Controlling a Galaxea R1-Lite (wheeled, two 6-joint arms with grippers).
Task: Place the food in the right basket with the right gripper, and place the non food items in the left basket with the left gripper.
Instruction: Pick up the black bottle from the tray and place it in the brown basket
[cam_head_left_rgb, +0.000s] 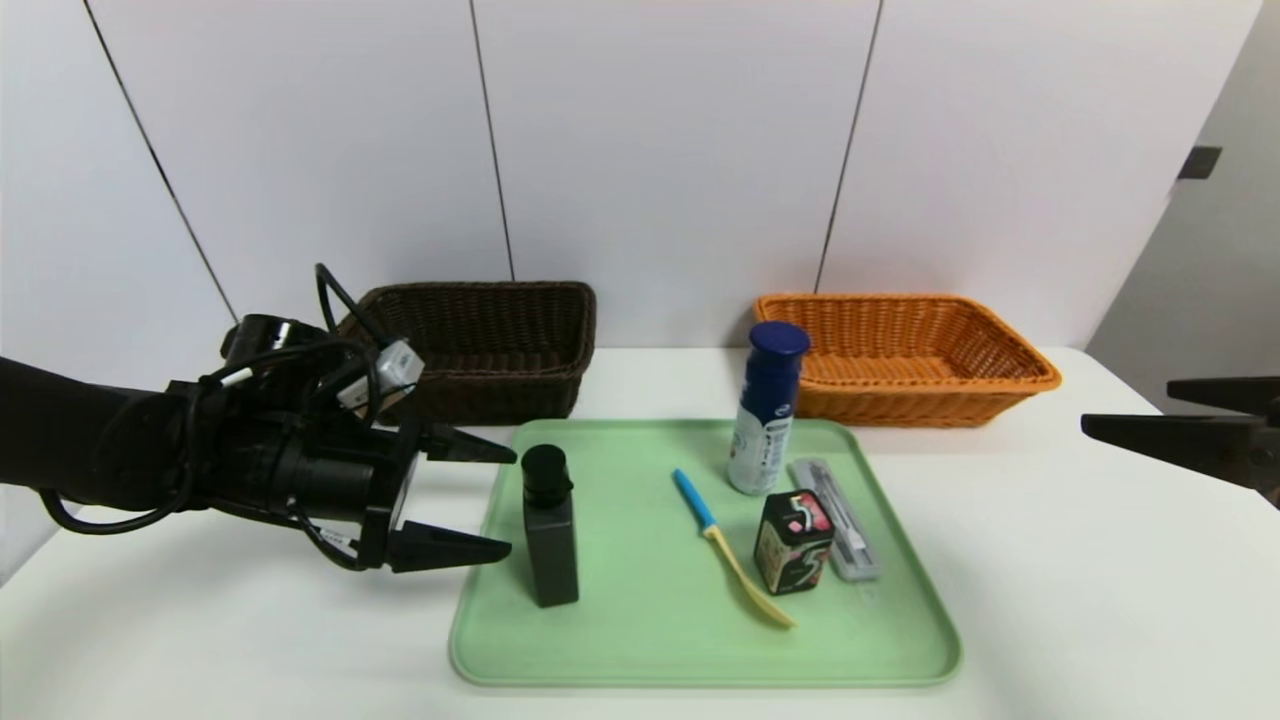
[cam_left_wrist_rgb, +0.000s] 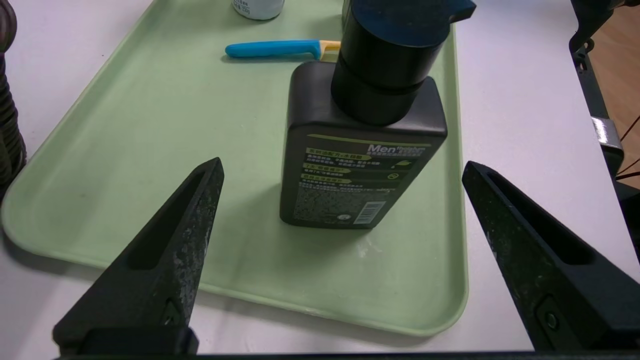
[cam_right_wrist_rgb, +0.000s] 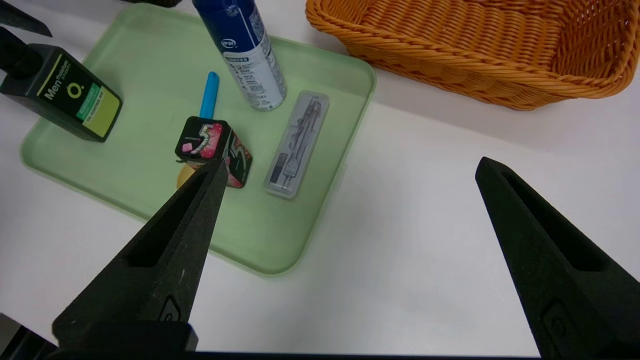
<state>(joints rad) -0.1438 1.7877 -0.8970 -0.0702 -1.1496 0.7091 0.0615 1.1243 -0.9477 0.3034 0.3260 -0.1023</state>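
Black square bottle stands upright on the green tray, just ahead of my left gripper, whose fingers gape wide and empty, level with its body. Right gripper waits well off, fingers spread.

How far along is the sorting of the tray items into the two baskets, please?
Nothing is sorted yet: five items stand or lie on the green tray. The open left claw is beside the black bottle. The brown basket shows nothing inside; the orange basket looks empty. The right claw waits, open.
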